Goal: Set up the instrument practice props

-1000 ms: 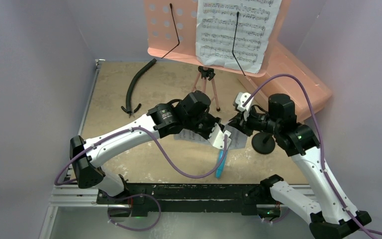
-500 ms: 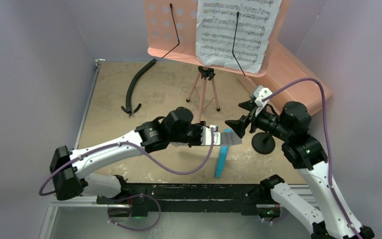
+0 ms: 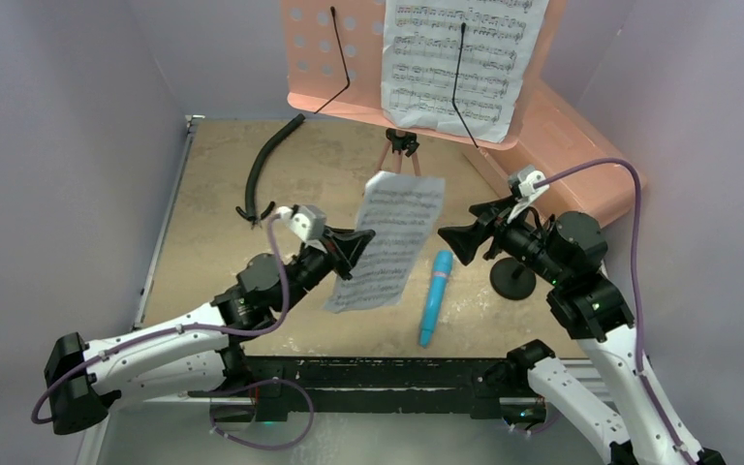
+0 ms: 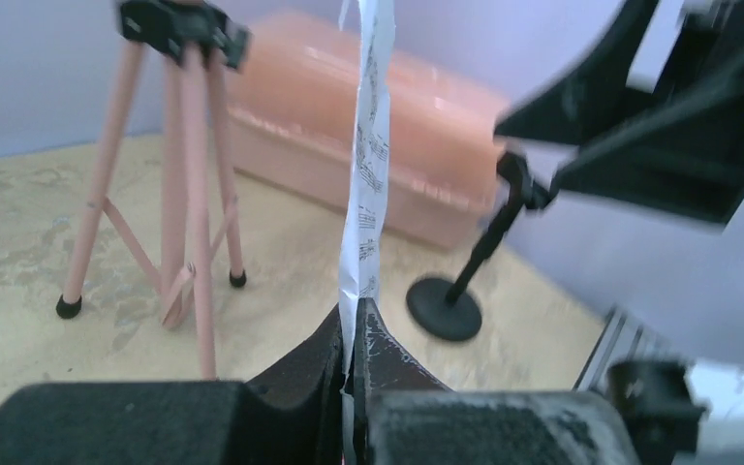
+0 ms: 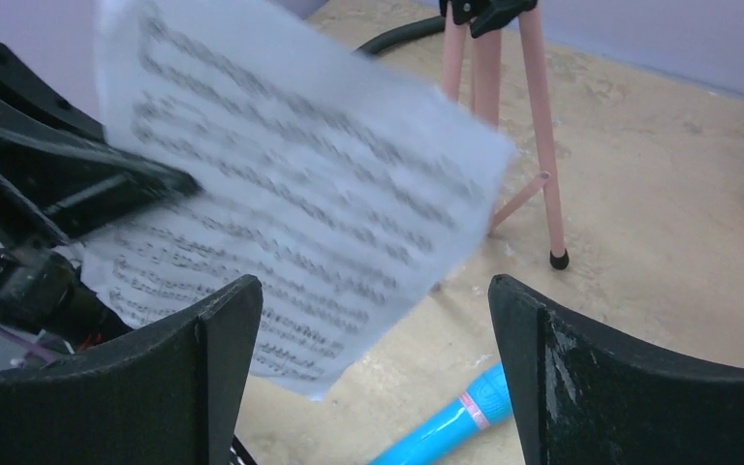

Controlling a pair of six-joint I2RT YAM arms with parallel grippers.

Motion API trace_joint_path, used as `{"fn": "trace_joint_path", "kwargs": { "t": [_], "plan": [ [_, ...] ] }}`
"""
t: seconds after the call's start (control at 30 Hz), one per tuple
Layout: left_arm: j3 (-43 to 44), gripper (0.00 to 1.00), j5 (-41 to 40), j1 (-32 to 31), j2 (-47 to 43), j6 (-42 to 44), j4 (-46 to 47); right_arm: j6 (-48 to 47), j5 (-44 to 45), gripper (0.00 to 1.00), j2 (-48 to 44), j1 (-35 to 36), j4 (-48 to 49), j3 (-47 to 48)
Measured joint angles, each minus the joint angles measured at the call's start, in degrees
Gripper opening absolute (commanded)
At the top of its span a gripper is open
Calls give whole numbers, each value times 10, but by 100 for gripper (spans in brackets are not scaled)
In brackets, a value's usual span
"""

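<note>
A: How many sheet-music pages were there?
B: Two, the upper page (image 3: 455,63) and the lower page (image 3: 387,242).
A: And the other things?
B: There was one pink music stand (image 3: 325,58), one blue microphone (image 3: 434,295), one black mic stand (image 3: 513,278), one black hose (image 3: 266,165) and one pink box (image 3: 581,145).

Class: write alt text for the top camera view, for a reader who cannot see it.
The left gripper holds a sheet-music page up over the table, the open right gripper facing it. A blue toy microphone lies flat beside the page.
</note>
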Motion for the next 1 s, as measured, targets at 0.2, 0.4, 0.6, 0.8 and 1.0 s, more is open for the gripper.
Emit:
{"fn": "trace_joint_path", "kwargs": {
  "t": [0.2, 0.4, 0.6, 0.8, 1.0],
  "plan": [
    [-23, 0, -71, 0, -54, -63, 96, 68, 15, 92, -36, 0, 51, -55],
    [-18, 0, -66, 0, -81, -65, 126, 111, -9, 91, -40, 0, 133, -86],
    [-15, 0, -46, 0, -92, -73, 175, 131, -66, 88, -12, 0, 213, -91],
    [-13, 0, 4, 0, -71, -84, 234, 154, -125, 83, 30, 0, 292, -92],
    [-13, 0, 34, 0, -52, -97, 264, 177, -177, 69, 70, 0, 360, -92]
  ]
}}
